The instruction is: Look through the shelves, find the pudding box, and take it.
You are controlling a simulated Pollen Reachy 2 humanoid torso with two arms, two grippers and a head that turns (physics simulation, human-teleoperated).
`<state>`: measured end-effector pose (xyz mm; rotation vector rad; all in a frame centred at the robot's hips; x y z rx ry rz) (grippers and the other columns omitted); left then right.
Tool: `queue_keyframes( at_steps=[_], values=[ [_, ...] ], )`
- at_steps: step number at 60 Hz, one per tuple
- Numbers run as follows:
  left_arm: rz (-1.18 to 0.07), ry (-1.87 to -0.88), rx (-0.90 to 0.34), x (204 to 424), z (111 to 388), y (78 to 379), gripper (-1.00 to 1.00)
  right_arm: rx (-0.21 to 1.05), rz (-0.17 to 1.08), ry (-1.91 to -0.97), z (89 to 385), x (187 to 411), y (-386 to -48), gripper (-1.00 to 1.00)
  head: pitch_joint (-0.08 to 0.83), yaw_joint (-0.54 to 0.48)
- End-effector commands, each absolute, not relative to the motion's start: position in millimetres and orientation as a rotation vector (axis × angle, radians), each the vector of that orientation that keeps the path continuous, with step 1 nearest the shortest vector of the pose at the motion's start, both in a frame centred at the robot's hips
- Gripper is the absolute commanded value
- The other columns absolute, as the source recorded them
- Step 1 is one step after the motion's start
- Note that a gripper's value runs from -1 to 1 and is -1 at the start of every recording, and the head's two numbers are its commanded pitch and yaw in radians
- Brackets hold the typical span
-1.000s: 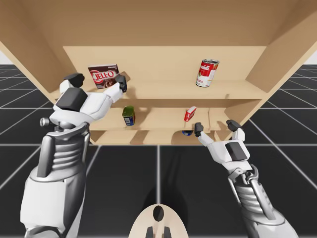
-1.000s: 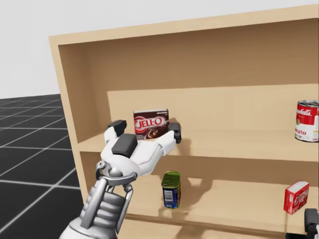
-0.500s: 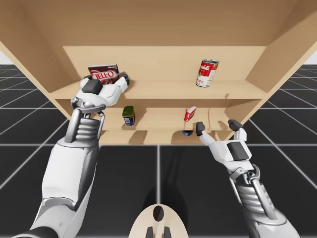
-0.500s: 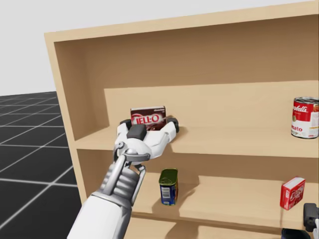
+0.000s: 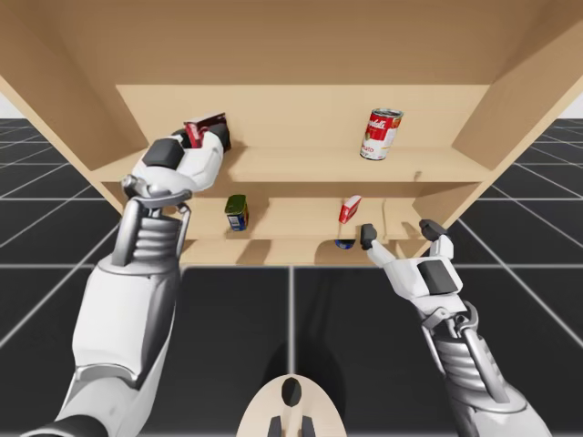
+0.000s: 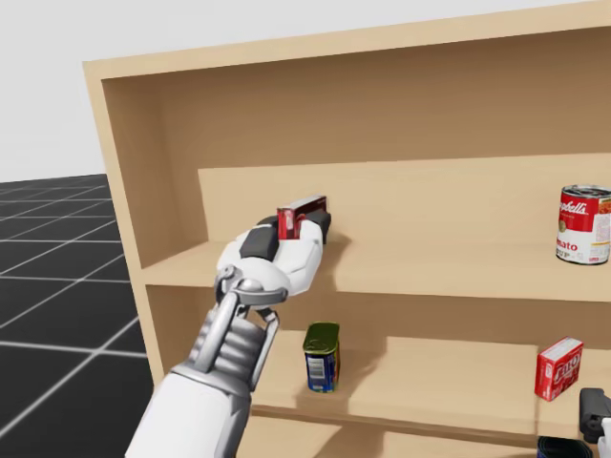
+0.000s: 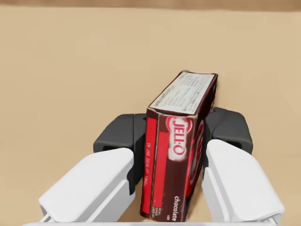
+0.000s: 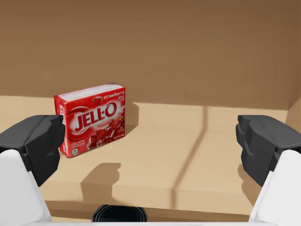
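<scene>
Two fingers point(image 7: 117, 141) of my left hand point(image 7: 173, 136) clamp the pudding box point(image 7: 183, 113); my right hand point(image 8: 150, 139) gapes wide.

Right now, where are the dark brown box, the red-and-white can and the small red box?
dark brown box point(image 7: 181, 155): left wrist view, its front face.
red-and-white can point(image 5: 380, 134): high view, middle of its side.
small red box point(image 8: 91, 120): right wrist view, its front face.
</scene>
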<state>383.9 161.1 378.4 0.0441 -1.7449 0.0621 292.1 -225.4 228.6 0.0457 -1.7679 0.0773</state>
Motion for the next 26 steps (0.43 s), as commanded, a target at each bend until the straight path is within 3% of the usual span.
queue_keyframes(
  at_steps=[1,16,26],
  values=[
    [0.085,-1.799,0.020,359,404,157,1.00,0.058,0.067,-1.766,228,292,-223,-1.00,0.148,0.26],
    [0.060,-1.903,0.002,298,418,162,1.00,0.058,0.068,-1.766,228,292,-223,-1.00,0.144,0.27],
    [0.028,-1.935,0.002,254,408,169,1.00,0.055,0.067,-1.767,228,292,-222,-1.00,0.146,0.26]
  ],
)
